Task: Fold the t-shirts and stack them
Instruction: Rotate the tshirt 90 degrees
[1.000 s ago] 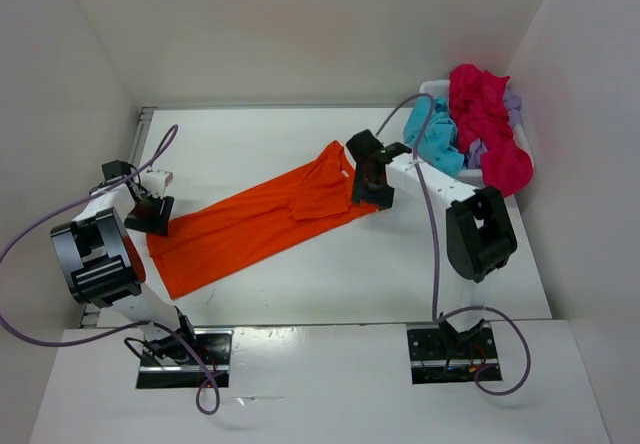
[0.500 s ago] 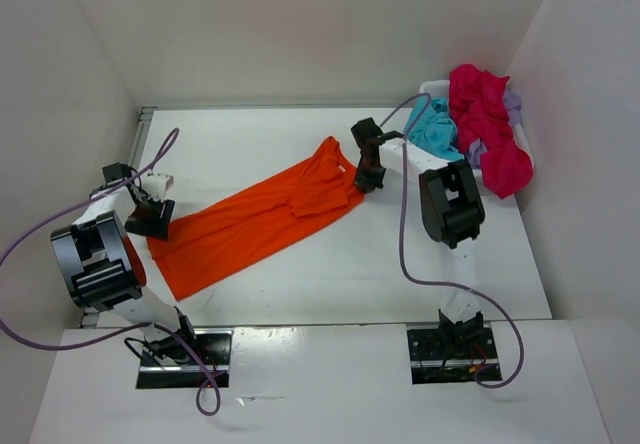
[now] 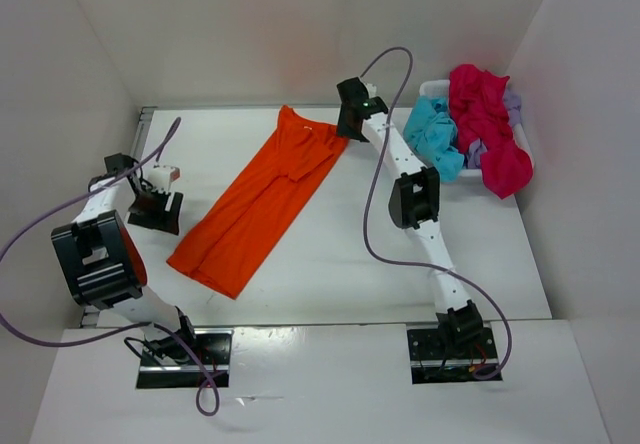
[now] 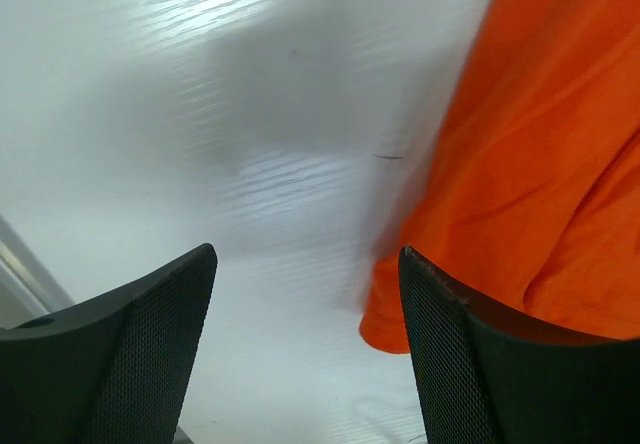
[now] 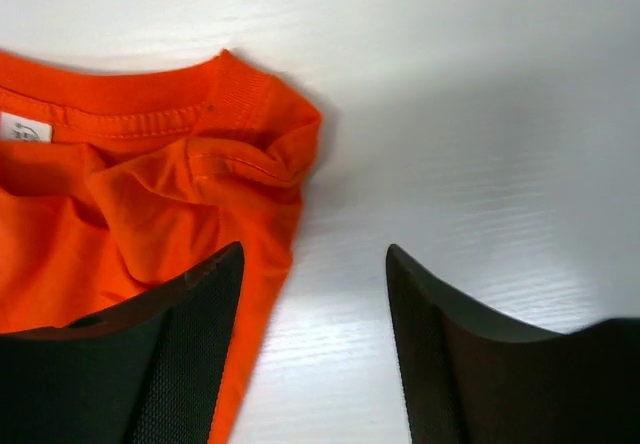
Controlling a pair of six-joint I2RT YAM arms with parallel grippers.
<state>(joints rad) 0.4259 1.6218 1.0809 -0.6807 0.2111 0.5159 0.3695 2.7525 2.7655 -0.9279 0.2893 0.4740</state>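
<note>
An orange t-shirt (image 3: 262,199) lies flat and folded lengthwise on the white table, running diagonally from far centre to near left. My right gripper (image 3: 348,124) hovers open beside its collar end. In the right wrist view the gripper (image 5: 313,254) is empty, with the collar and shoulder (image 5: 150,164) by its left finger. My left gripper (image 3: 160,209) is open, just left of the shirt's lower end and apart from it. In the left wrist view (image 4: 305,264) the shirt's hem corner (image 4: 400,329) lies by the right finger.
A white basket (image 3: 432,88) at the far right holds a teal shirt (image 3: 436,136), a magenta shirt (image 3: 488,124) and a lavender one (image 3: 513,104). White walls enclose the table on the left, back and right.
The right gripper has moved back and left, and the shirt's collar end went with it, so the shirt lies steeper. The left gripper has barely moved.
</note>
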